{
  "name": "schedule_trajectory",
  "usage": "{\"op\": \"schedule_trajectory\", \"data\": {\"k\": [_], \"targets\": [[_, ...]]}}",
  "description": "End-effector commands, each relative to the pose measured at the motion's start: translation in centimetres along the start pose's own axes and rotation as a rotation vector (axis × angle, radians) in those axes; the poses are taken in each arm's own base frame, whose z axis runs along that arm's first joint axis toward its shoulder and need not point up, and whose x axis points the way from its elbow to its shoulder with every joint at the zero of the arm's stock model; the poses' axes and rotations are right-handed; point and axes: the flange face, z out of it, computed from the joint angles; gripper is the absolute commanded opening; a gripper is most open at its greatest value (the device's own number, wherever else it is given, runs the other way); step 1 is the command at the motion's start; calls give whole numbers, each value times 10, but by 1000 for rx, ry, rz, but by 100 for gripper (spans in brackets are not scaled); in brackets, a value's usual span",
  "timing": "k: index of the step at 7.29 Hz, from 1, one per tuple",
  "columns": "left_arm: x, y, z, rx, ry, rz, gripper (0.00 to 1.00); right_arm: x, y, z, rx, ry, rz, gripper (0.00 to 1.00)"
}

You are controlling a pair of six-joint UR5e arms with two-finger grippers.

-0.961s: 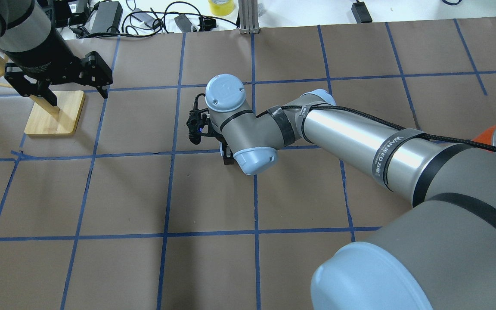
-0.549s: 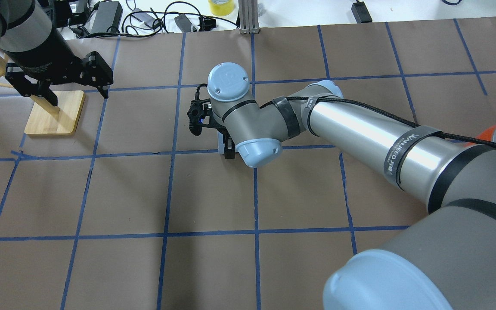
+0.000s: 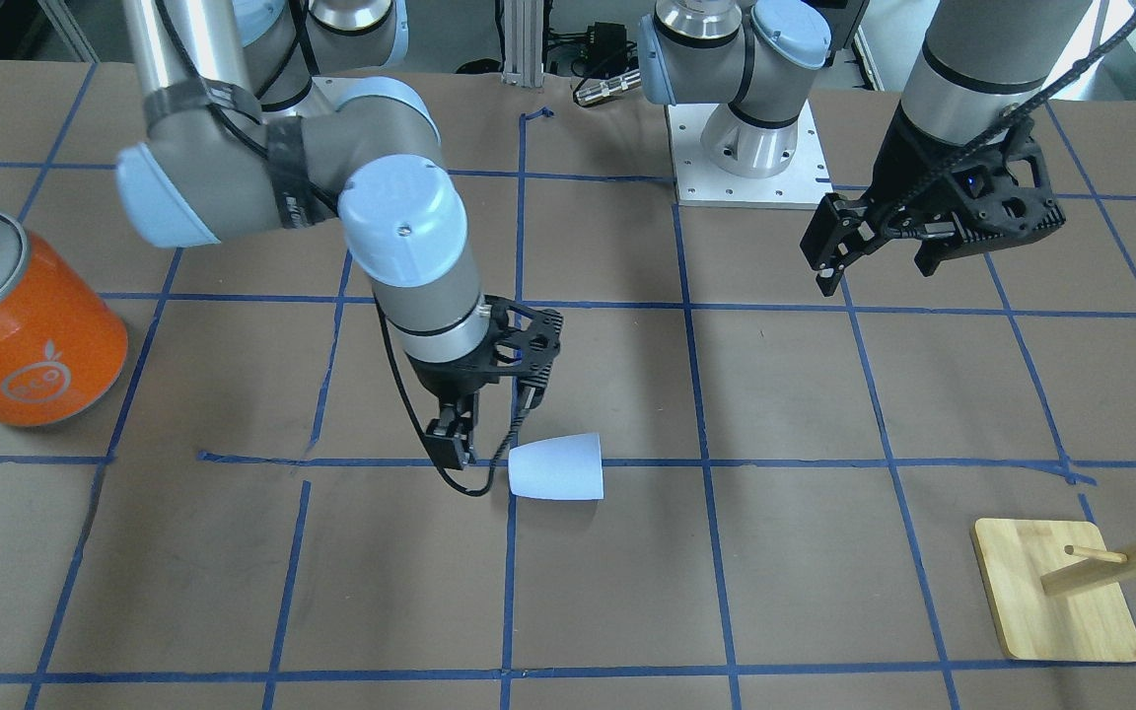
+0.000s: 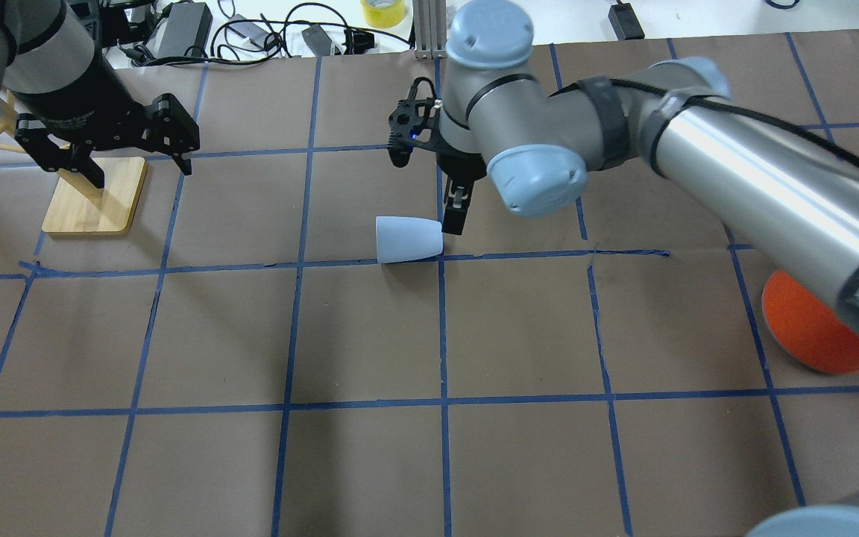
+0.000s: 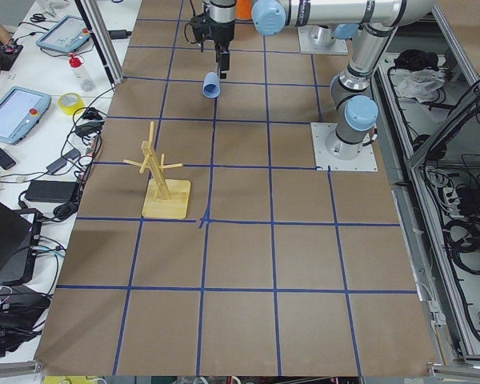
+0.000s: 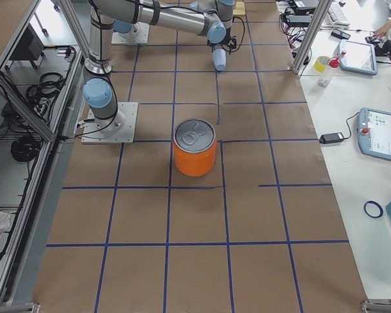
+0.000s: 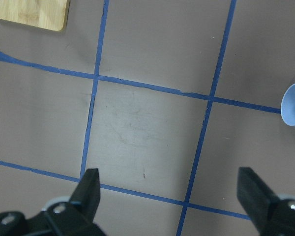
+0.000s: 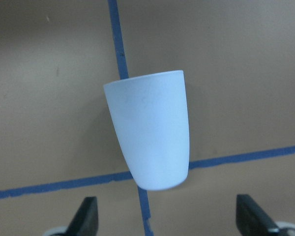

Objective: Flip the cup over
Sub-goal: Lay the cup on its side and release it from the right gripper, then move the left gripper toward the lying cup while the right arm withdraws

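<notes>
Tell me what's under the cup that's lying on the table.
The cup lies on its side on brown paper, over a crossing of blue tape lines. The crossing itself is hidden beneath it; nothing else shows.

bright, even overhead light; soft shadows, wrist views slightly blurred.

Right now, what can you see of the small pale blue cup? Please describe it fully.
The cup is a plain pale blue tumbler without handle, matte like plastic, tapered. It lies on its side on the brown paper-covered table, over a blue tape line, wide open rim toward the robot's left, closed base toward the right gripper. Its jaws stand open well above the cup; nothing grips it.
</notes>
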Motion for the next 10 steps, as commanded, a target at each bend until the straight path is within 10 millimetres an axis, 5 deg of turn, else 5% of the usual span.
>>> {"op": "schedule_trajectory", "data": {"k": [1, 3, 4, 6, 7, 10], "targets": [[2, 4, 21, -53, -7, 0, 100, -1, 78, -75, -32, -58, 268, 97], [24, -5, 63, -116, 114, -5, 100, -27, 125, -150, -20, -8, 489, 99], [46, -27, 84, -67, 297, -10, 100, -39, 139, -173, -7, 13, 700, 100], [59, -36, 143, -124, 340, -7, 100, -52, 145, -209, 7, 174, 1066, 100], [74, -42, 171, -165, 419, -1, 100, -50, 148, -218, 12, 229, 1121, 100], [128, -40, 211, -200, 541, 47, 100, -54, 148, -218, 26, 223, 1122, 100]]}}
